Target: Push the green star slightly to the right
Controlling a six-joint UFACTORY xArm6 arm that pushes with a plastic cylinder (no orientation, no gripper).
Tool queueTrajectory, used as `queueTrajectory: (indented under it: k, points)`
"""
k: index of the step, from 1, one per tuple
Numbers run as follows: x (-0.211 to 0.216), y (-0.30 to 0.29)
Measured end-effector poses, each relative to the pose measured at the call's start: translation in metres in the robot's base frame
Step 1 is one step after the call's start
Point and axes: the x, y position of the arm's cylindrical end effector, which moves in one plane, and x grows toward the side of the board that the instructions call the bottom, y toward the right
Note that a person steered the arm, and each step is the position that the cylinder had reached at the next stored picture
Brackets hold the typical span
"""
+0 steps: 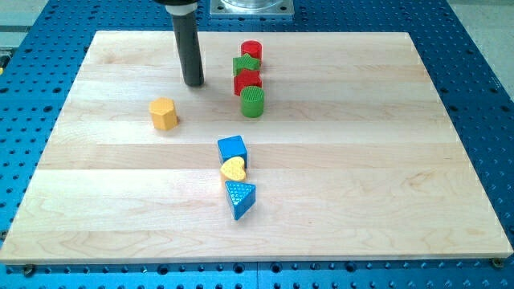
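The green star [246,66] lies near the view's top centre on the wooden board [385,160]. It sits in a tight column, with a red cylinder [252,50] above it, a red block [247,83] below it and a green cylinder [252,102] at the bottom. My tip [193,83] stands on the board to the left of the column, about level with the red block and roughly 50 px from the star's left side, apart from it.
A yellow hexagon block [164,114] lies below and left of my tip. A blue cube [232,149], a yellow heart [234,169] and a blue triangle [239,197] form a second column at the centre. Blue perforated table surrounds the board.
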Motion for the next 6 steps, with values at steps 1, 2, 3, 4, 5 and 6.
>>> queueTrajectory:
  k: [1, 2, 3, 4, 5, 6]
  points:
    - [-0.02, 0.019]
    - [-0.022, 0.043]
    - [-0.022, 0.047]
    - [-0.022, 0.048]
    - [-0.022, 0.048]
    - [-0.022, 0.058]
